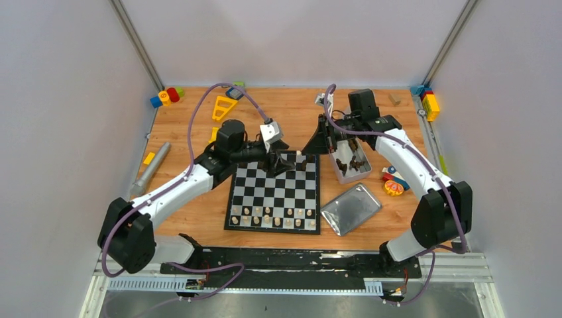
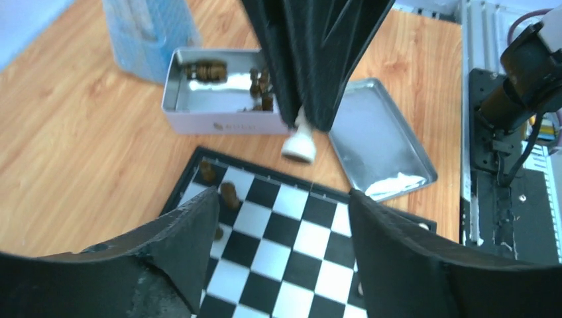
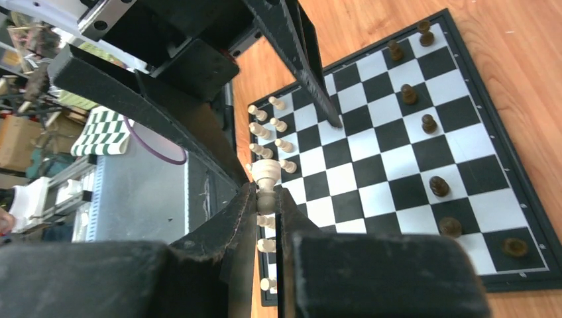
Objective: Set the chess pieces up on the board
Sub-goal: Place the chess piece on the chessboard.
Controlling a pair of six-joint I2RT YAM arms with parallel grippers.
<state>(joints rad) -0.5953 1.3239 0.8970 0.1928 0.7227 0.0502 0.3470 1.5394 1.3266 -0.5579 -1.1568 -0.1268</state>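
Am watching right gripper (image 3: 266, 197) clenching cream piece (image 3: 266, 173) by far edge of board (image 1: 278, 189); left gripper (image 2: 283, 200) hanging released beside it. Cream rows (image 1: 272, 215) mostly standing, few dark ones (image 3: 429, 122) placed, more sitting in tin (image 2: 225, 122).

The right gripper (image 3: 266, 199) pinches a cream chess piece (image 3: 266, 172), perhaps a pawn, above the chessboard (image 3: 371, 175); dark pieces (image 3: 439, 186) stand along its far side.
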